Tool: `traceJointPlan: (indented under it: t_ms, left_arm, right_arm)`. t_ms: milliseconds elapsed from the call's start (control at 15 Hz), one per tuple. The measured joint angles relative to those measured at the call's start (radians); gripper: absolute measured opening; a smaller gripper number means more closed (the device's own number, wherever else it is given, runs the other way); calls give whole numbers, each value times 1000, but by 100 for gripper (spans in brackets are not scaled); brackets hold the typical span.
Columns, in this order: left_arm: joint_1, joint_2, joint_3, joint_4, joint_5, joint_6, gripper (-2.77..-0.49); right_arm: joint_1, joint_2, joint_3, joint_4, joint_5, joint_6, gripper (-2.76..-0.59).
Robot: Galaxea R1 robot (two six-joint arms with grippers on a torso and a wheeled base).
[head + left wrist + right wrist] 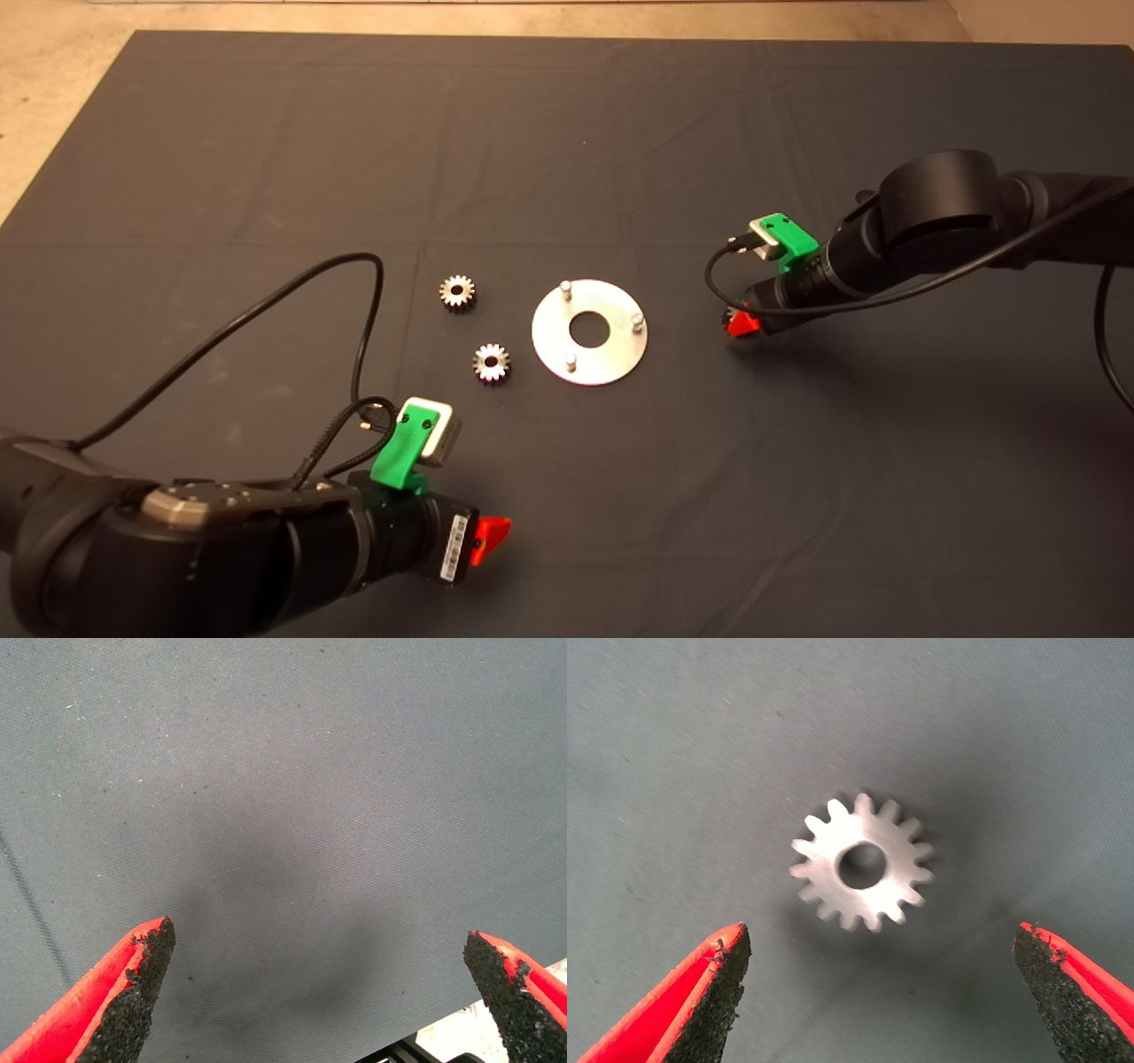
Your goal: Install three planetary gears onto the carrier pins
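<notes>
A shiny metal disc (611, 354) with a large centre hole lies mid-mat. Its three carrier pins (564, 287) (636, 319) (570, 361) stand bare. Two planetary gears (457, 291) (491, 362) lie flat on the mat left of the disc. My right gripper (740, 324) hangs just right of the disc, open, directly above a third gear (863, 861) that lies flat on the mat between its fingers (709, 992); this gear is partly hidden in the head view. My left gripper (489, 538) is open and empty near the mat's front, over bare mat.
The dark mat (567, 133) covers the table, with pale floor beyond its far and left edges. The left arm's black cable (266, 306) loops over the mat left of the gears.
</notes>
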Motion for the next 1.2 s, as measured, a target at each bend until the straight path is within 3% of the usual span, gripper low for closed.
traceJointPlan:
  t_ms: [333,600,1200]
  left_arm:
    - [0,0,0,0,0,0,-91]
    - [11,-1,0,1,1,0,-91]
    - [11,0,0,2,1,0,-91]
  right_arm:
    - [0,1,-14,0,0,-5,-115]
    - [0,3,-16,0,17,-5,-115]
    - [-10,40,-47,-1,17,-6,-115]
